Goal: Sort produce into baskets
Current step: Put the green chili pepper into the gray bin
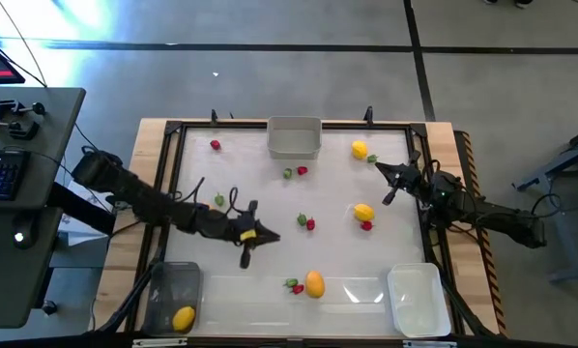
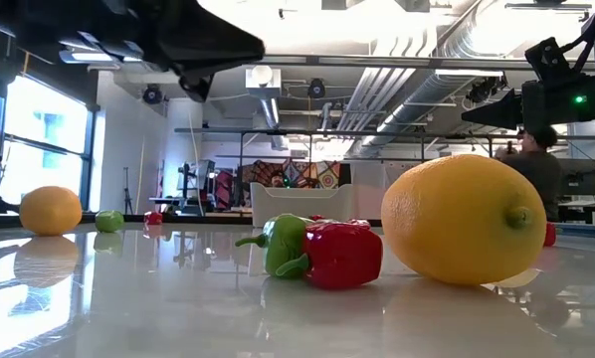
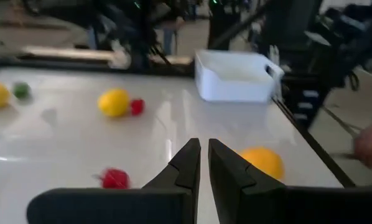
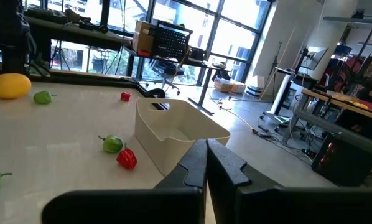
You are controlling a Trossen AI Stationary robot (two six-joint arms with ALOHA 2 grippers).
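Surface [image 1: 270,198] carries three baskets: white basket [image 1: 414,299], dark basket [image 1: 172,298] holding one lemon [image 1: 184,318], grey basket [image 1: 295,137]. Left gripper [image 1: 255,238] mid-surface, narrow, empty. Right gripper [image 1: 393,184] narrow. Produce scattered loose.

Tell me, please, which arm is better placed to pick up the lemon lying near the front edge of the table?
Probably the left. Its gripper hangs over the table's middle, empty, just short of that lemon, which shows past its fingertips in the left wrist view. The right gripper sits at the far right, beyond another lemon.
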